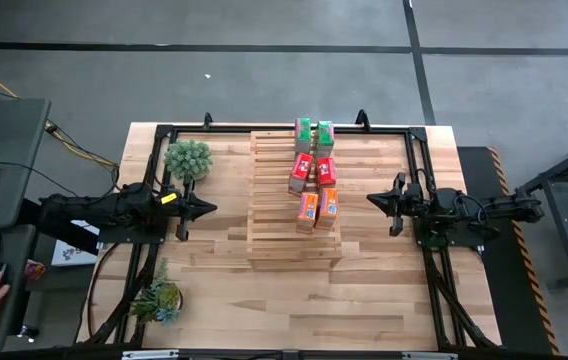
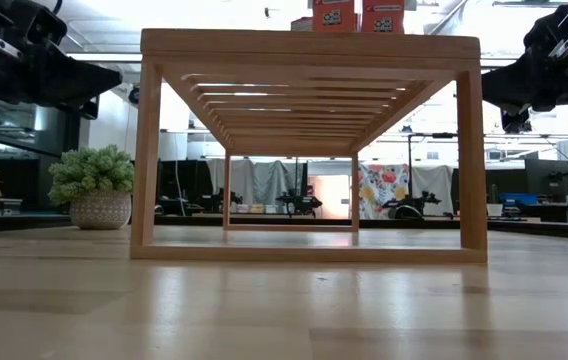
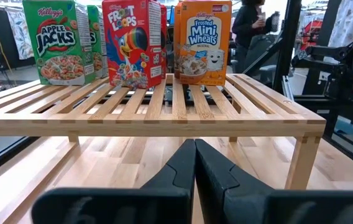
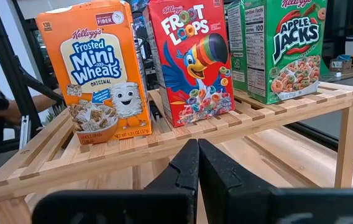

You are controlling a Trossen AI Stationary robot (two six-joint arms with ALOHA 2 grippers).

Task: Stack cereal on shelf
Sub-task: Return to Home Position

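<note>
Where slats (image 1: 269,170) form shelf (image 1: 274,250) top, six cereal boxes (image 1: 312,172) stand.

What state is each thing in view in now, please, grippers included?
Shelf, standing on the table, holding all six boxes.
Green cereal boxes, upright pair at one shelf end.
Red cereal boxes, upright pair, mid-shelf.
Orange cereal boxes, upright pair at the other end.
Left gripper, shut, empty, off the shelf.
Right gripper, shut, empty, off the shelf.
Round potted plant, upright, left of the shelf.
Spiky potted plant, standing, table's left corner.
</note>
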